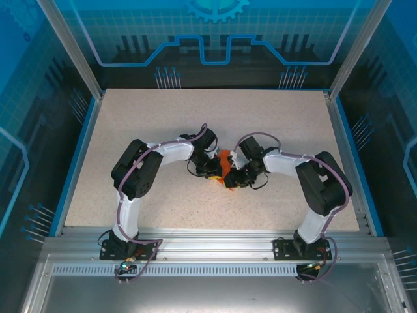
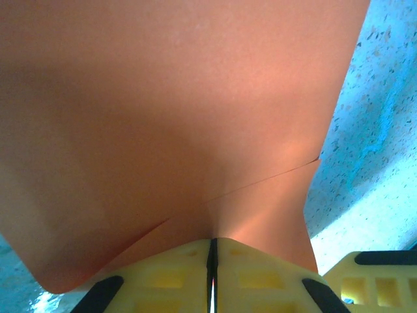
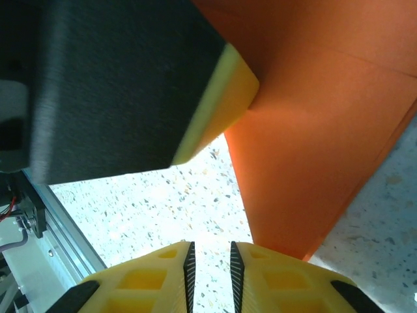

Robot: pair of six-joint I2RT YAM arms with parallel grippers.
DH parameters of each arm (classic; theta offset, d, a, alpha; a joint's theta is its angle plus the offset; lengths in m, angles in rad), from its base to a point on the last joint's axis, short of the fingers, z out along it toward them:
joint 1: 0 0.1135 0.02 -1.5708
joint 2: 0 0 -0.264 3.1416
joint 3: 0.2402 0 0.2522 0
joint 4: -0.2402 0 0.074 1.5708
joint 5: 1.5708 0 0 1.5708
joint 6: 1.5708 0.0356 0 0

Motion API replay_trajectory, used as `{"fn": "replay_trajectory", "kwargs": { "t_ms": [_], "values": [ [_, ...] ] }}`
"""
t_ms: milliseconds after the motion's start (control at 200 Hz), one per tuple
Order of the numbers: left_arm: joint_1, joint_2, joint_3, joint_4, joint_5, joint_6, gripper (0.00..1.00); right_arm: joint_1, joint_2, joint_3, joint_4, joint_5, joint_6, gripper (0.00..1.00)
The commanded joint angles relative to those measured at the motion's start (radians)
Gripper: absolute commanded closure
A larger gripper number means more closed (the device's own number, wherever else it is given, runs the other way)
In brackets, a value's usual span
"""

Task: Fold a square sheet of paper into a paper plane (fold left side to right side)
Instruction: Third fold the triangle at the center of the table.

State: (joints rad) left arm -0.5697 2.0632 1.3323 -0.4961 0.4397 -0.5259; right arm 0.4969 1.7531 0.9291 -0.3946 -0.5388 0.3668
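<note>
Paper is mid-bench, between both arms. The left tool is clamped tight on its edge, while the right tool stands barely parted and empty, just beside the sheet.

The thin, plain square sheet of paper is bright orange-red and unpatterned, shading duller and brownish low down in my left wrist view. My left gripper has pale yellow plastic fingers with black inserts, and my right gripper shows the same yellow and black. The flat table top is beige with fine dark speckles, edged by a blue rim.
</note>
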Motion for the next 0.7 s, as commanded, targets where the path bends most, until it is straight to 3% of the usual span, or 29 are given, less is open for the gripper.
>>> {"fn": "replay_trajectory", "kwargs": {
  "t_ms": [0, 695],
  "values": [
    [-0.013, 0.054, -0.026, -0.044, -0.074, -0.011, 0.88, 0.012, 0.023, -0.019, -0.041, -0.004, 0.003, 0.77],
    [-0.013, 0.068, -0.009, -0.052, -0.084, -0.006, 0.88, 0.017, 0.007, -0.150, -0.101, 0.056, 0.014, 0.81]
  ]
}}
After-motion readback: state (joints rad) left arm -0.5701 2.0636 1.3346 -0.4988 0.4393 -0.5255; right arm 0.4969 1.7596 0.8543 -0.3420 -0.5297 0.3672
